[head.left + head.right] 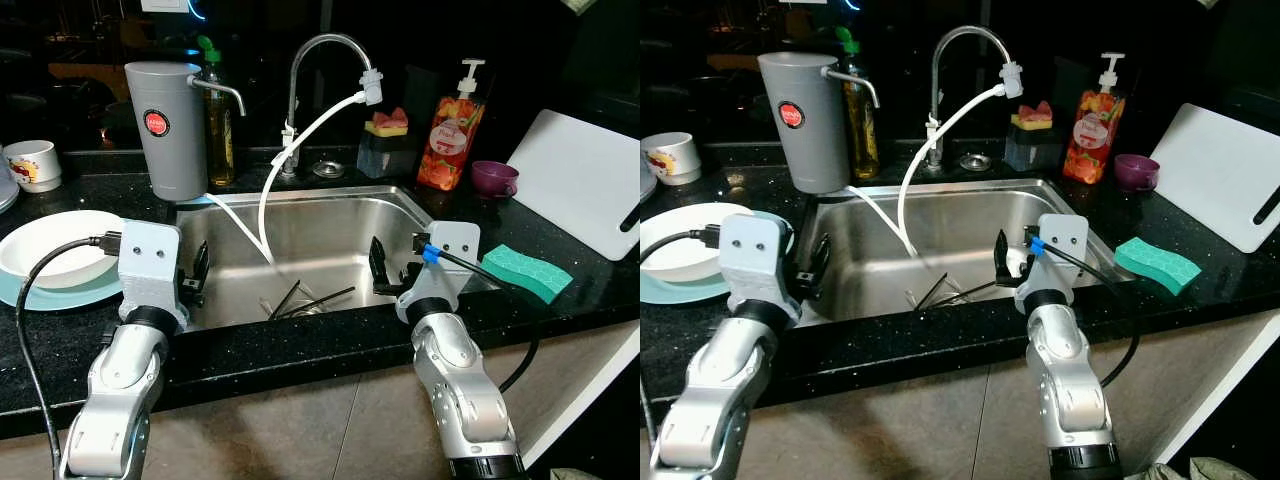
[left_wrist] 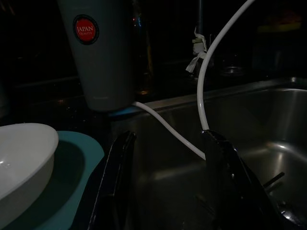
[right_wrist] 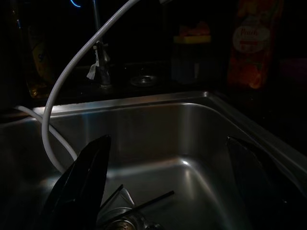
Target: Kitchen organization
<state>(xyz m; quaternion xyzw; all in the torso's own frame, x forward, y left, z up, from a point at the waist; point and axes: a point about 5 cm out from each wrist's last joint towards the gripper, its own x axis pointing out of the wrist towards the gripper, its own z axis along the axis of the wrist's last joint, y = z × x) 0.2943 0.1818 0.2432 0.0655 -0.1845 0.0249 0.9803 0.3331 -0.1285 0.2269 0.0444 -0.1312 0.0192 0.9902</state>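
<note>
Both silver arms rise from the bottom edge and reach over the front rim of the black countertop [image 1: 300,345]. Left pincer [image 1: 197,277] hangs at the left wall of the steel sink [image 1: 320,235], its black fingers [image 2: 117,182] apart with nothing between them. Right pincer [image 1: 385,270] hovers over the basin's right side, fingers likewise spread wide and empty.

Readable writing is scarce: the grey water filter jug [image 1: 168,128] at the sink's back left corner carries a round red sticker [image 2: 85,29] reading "JAPAN". The orange soap pump bottle [image 1: 451,130] at the back right has a fruit-printed label whose lettering is too blurred to read.

Inside the sink, dark chopsticks [image 1: 305,300] lie crossed near the drain, beside a white hose [image 1: 285,165] that runs down from the tap [image 1: 325,60]. A white bowl [image 1: 60,245] sits on a teal plate [image 1: 55,293] left of the basin; a white mug [image 1: 32,163] stands further back. A purple cup [image 1: 494,178], a white cutting board [image 1: 585,180] and a green sponge [image 1: 527,271] lie to the right.
</note>
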